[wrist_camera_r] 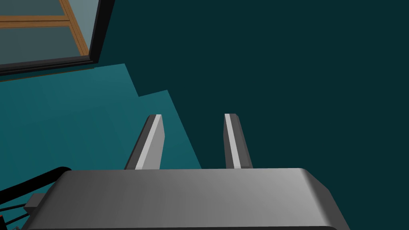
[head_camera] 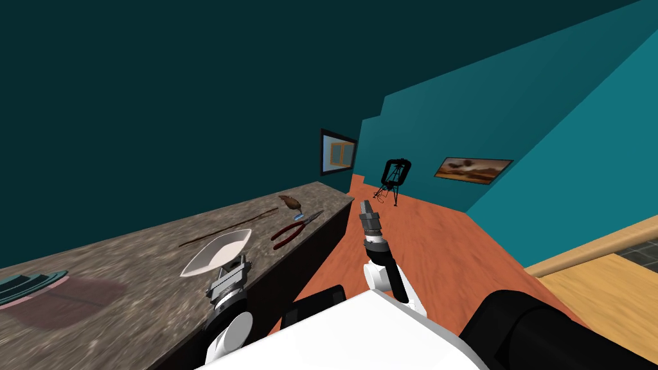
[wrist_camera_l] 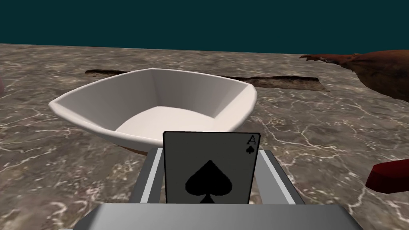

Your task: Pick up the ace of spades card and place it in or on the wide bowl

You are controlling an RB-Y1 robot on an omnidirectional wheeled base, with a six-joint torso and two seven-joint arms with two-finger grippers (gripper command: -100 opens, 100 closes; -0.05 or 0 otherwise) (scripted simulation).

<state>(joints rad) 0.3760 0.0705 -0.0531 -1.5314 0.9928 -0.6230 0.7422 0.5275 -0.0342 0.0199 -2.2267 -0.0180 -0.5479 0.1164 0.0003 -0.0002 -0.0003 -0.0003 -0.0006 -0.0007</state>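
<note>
The ace of spades card (wrist_camera_l: 209,167) stands upright between my left gripper's fingers (wrist_camera_l: 153,175), which press its two side edges. My left gripper (wrist_camera_l: 211,151) sits just in front of the wide white bowl (wrist_camera_l: 179,92), about level with its rim. From the head, the left gripper (head_camera: 234,270) is at the counter's front edge, right beside the bowl (head_camera: 217,254). My right gripper (head_camera: 366,209) is raised over the floor to the right of the counter. In its wrist view, the right gripper (wrist_camera_r: 193,115) has its fingers apart with nothing between them.
The bowl rests on a mottled stone counter (head_camera: 128,257). Beyond it lie a long dark stick (head_camera: 225,230), red-handled pliers (head_camera: 292,230) and a brown object (head_camera: 290,203). Teal plates (head_camera: 29,282) sit at the counter's left end. A black stand (head_camera: 393,176) is on the orange floor.
</note>
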